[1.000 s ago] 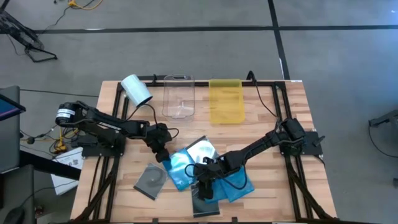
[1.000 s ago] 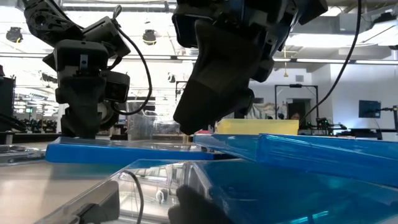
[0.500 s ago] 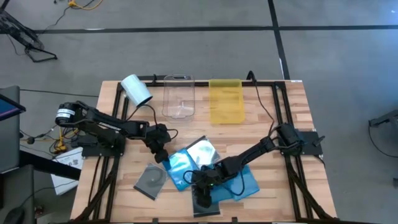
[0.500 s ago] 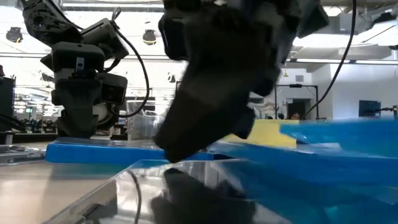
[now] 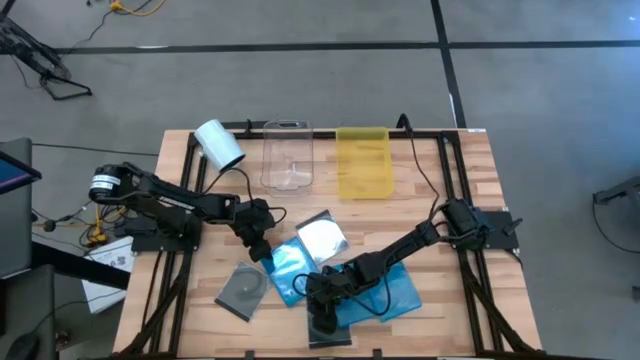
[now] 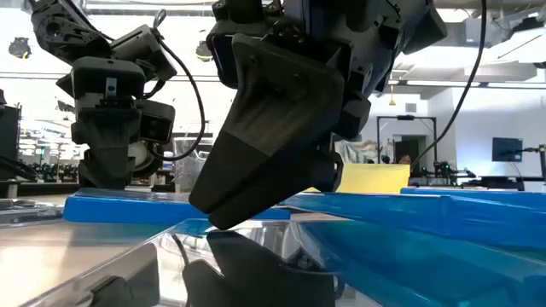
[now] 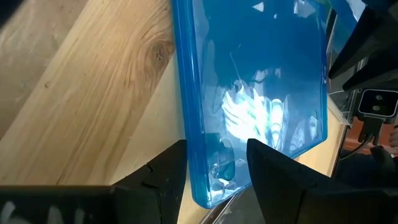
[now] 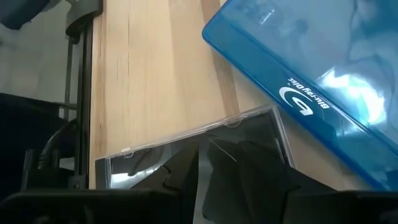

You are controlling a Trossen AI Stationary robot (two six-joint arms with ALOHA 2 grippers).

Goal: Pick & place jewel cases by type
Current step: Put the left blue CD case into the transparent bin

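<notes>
Left arm pose: it reaches from the surface's [image 5: 470, 170] left edge toward the middle, wrist bent down, its left tool [image 5: 262, 249] low over the back-left corner of a blue case [image 7: 249, 93].
Left tool: fingers apart, one on either side of that blue case's edge in the left wrist view; they straddle it, and I cannot tell whether they touch it.
Grey case: a dark grey case [image 5: 245, 289] lies flat, alone, toward the front left of the surface.
Pile: the blue cases [image 5: 385, 290] overlap in the front middle, with a case showing a white disc [image 5: 322, 238] lying just behind them.
Step in hand: judged to be the pick of a clear case [image 8: 199, 152] from the front edge of the pile.
Right tool: the right tool [image 5: 320, 318] is down at that clear case, fingers slightly apart over its lid, nothing clamped that I can see.
Right arm pose: stretched long and low from the right edge, diagonally across the blue cases.
Next move: probably closing on the clear case's edge and lifting it free of the overlapping blue one.
Trays: a clear tray [image 5: 287, 155] and a yellow tray [image 5: 362, 162] stand at the back.
</notes>
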